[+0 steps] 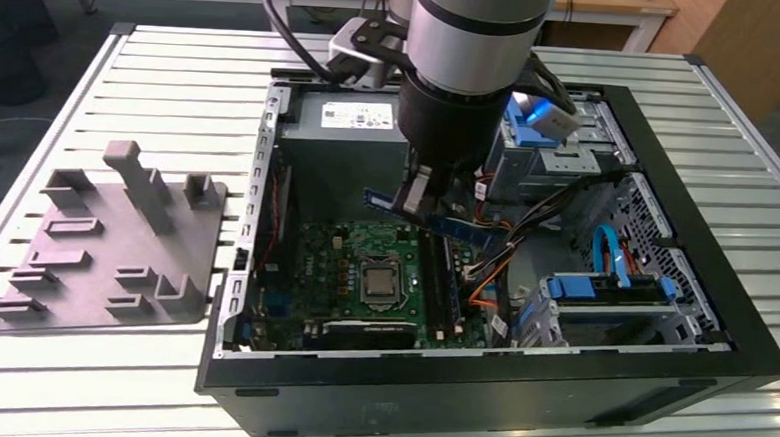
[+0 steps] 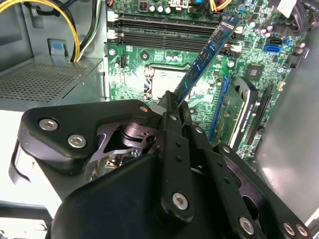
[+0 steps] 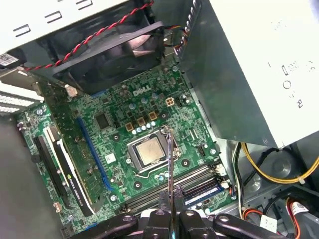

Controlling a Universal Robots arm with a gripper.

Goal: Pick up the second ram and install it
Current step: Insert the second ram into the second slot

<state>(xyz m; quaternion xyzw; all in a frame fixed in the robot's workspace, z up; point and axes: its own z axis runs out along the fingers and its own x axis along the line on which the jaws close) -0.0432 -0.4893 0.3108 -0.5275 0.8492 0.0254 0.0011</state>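
My gripper [image 1: 418,193] hangs inside the open computer case, shut on the second ram [image 1: 433,219], a thin blue stick with dark chips. The stick is held in the air above the green motherboard [image 1: 347,276], tilted and touching nothing. In the second wrist view the ram [image 2: 207,52] reaches out from the gripper [image 2: 173,101] toward the long black memory slots [image 2: 167,31]. In the first wrist view the ram [image 3: 169,159] shows edge-on above the gripper [image 3: 171,199], over the processor socket [image 3: 148,152] and close to the memory slots [image 3: 174,188].
The grey moulded fixture tray [image 1: 108,244] lies on the slatted table at the exterior view's left. Inside the case are the power supply [image 1: 348,126], drive cages [image 1: 600,295], loose cables [image 1: 509,250], a fan [image 3: 107,55] and an expansion card [image 3: 70,169].
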